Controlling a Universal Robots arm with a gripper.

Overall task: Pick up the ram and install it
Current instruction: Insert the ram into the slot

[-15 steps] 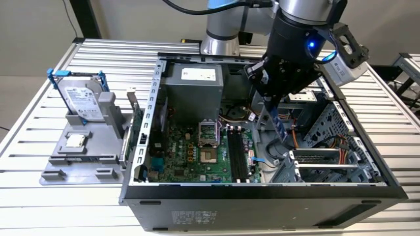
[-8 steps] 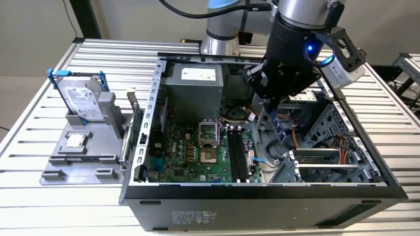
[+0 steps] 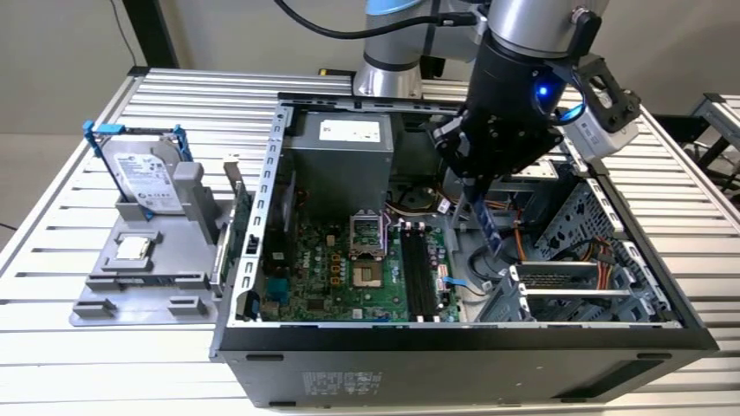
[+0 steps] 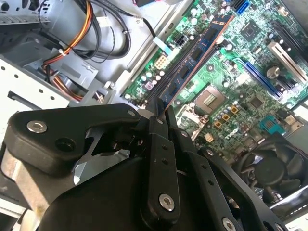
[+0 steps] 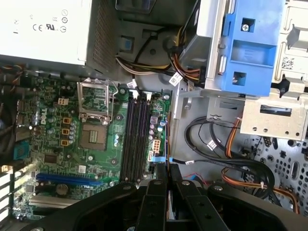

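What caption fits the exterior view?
The gripper holds the ram pointing down into the open computer case, near the motherboard.

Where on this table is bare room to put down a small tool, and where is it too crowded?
At the exterior view's left, bare table slats lie on the near side of the grey fixture; at its right, more lie beside the case. Inside the case it is crowded: the gripper holds the ram near cables.

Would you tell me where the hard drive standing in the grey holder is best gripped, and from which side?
Probably its upper edge, coming straight down from above. The hard drive stands upright in the grey holder, lower part seated, so the top stands free; pinch across its thin flat faces.
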